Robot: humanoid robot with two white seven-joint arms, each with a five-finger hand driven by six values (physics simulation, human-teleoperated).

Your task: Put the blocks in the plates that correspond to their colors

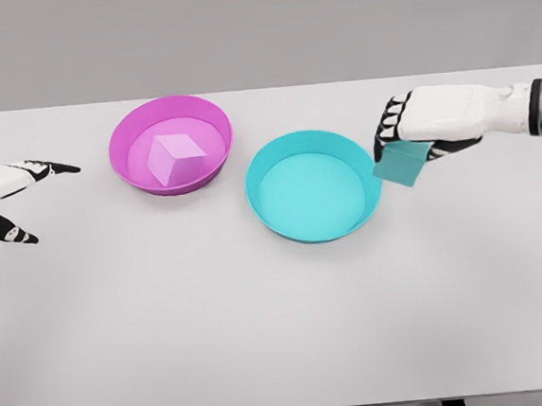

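Observation:
A pink block lies inside the pink plate at the back left of the table. To its right stands the cyan plate, with nothing in it. My right hand comes in from the right edge and is shut on a cyan block, which hangs tilted just off the cyan plate's right rim. My left hand is at the left edge, its fingers spread and holding nothing, well left of the pink plate.
The white table stretches wide in front of both plates, and its front edge runs along the bottom of the view. Nothing else stands on it.

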